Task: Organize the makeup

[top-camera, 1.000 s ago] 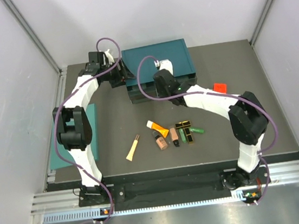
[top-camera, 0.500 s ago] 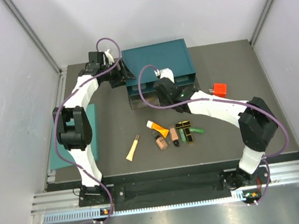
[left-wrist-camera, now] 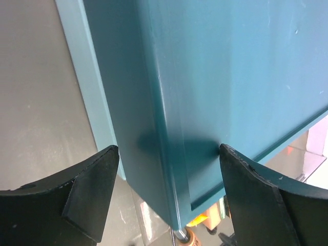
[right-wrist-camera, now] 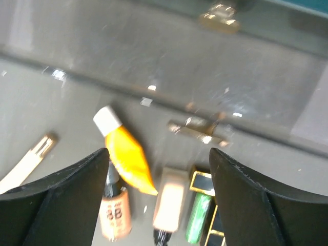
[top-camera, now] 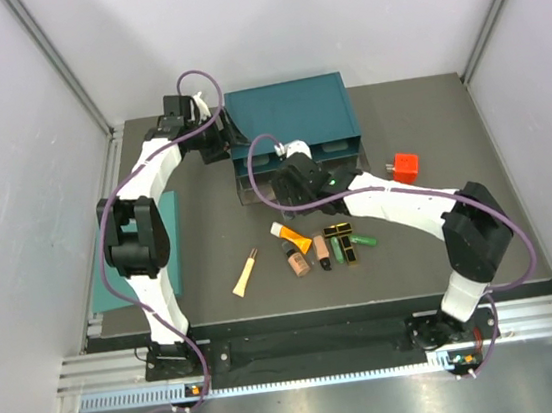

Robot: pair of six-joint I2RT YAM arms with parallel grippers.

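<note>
The makeup lies in a loose pile on the dark mat: an orange-white tube [top-camera: 290, 236] [right-wrist-camera: 128, 156], a tan bottle [top-camera: 296, 260] [right-wrist-camera: 115, 215], a tan stick [right-wrist-camera: 169, 202], green sticks [top-camera: 338, 249] [right-wrist-camera: 197, 218], black-and-gold cases [top-camera: 337, 230] [right-wrist-camera: 204, 180]. A cream slim tube [top-camera: 245, 274] [right-wrist-camera: 28, 161] lies apart on the left. My right gripper [top-camera: 289, 190] [right-wrist-camera: 159, 154] is open and empty, above the pile's far edge. My left gripper [top-camera: 229, 137] [left-wrist-camera: 169, 148] is open, straddling the left front corner of the teal drawer box [top-camera: 290, 114] [left-wrist-camera: 205, 77].
The box's clear drawer fronts with a gold handle [right-wrist-camera: 197, 132] fill the top of the right wrist view. A small red cube [top-camera: 406, 165] sits right of the box. A flat teal panel [top-camera: 103, 278] lies at the mat's left edge.
My right gripper has moved from the box's front toward the near side and a little left, to over the makeup pile. The left arm has not moved.
</note>
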